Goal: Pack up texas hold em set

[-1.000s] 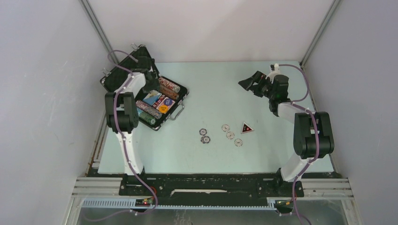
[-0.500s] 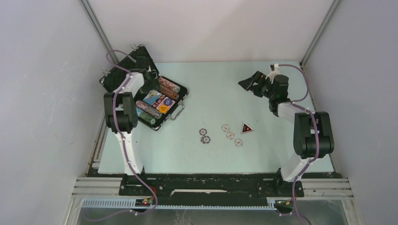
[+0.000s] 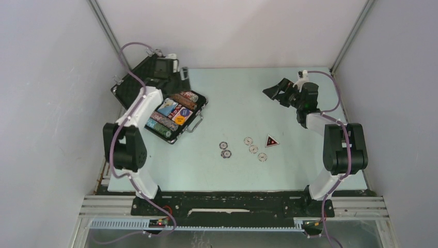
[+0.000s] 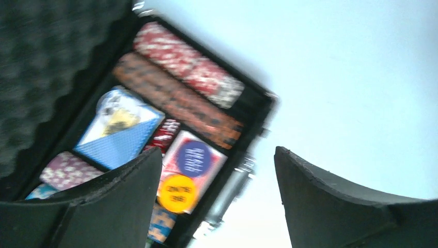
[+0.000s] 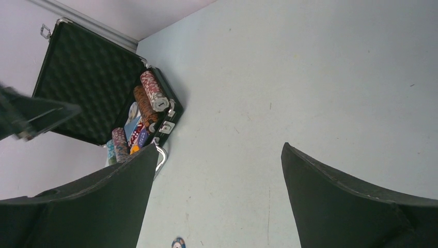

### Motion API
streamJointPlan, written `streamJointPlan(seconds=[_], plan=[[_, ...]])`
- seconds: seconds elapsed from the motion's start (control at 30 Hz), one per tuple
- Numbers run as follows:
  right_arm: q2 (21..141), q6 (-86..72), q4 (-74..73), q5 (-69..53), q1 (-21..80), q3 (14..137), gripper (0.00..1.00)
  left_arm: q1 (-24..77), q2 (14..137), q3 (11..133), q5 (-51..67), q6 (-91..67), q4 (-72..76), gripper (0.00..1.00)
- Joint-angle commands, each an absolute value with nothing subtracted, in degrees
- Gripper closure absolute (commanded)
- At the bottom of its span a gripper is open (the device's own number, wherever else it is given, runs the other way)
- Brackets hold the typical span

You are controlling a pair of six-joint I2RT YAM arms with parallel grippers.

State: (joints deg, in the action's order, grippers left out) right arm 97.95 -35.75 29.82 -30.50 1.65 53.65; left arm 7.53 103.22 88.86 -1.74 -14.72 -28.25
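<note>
Two spread, empty pairs: left fingers [image 4: 103,206] hover above the case [image 4: 46,62], right fingers [image 5: 335,196] well apart from it

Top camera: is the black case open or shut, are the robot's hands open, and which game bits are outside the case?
case: open, lid tilted back.
chip rows: packed inside the case.
card decks: inside the case.
loose chips: five, flat on the table, outside the case.
red triangular piece: on the table, outside the case.
left gripper: open, empty.
right gripper: open, empty.
</note>
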Motion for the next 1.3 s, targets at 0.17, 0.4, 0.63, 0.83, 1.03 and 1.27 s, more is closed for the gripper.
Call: streamJointPlan(seconds=[0.17, 0.4, 0.63, 0.83, 1.03, 1.27], plan=[[95.81, -35.77, 32.1, -31.26, -1.95, 53.7, 0.0, 29.43, 87.05, 77.21, -0.68, -17.32, -19.29, 0.1], [87.62, -36.75, 28.0, -30.29, -10.2, 48.92, 0.0, 45.45, 88.56, 69.77, 0.7, -26.01, -12.24, 0.11], [81.03, -38.55, 25.93, -32.24, -17.48, 45.88, 0.0, 57.74, 103.75, 82.53, 7.05, -7.5, -17.43, 0.05], [75.68, -40.33, 26.81, -33.25, -23.55, 42.37, 0.0, 61.26, 118.77, 101.74, 5.98, 9.08, -30.5, 0.04], [75.54, -41.44, 28.71, -33.26, -24.7, 40.86, 0.0, 61.13, 132.61, 119.26, 4.7, 15.07, -40.87, 0.05], [78.03, -44.08, 31.98, -34.92, -24.62, 40.41, 0.0, 58.41, 138.26, 128.41, 10.42, 15.22, -48.22, 0.08]])
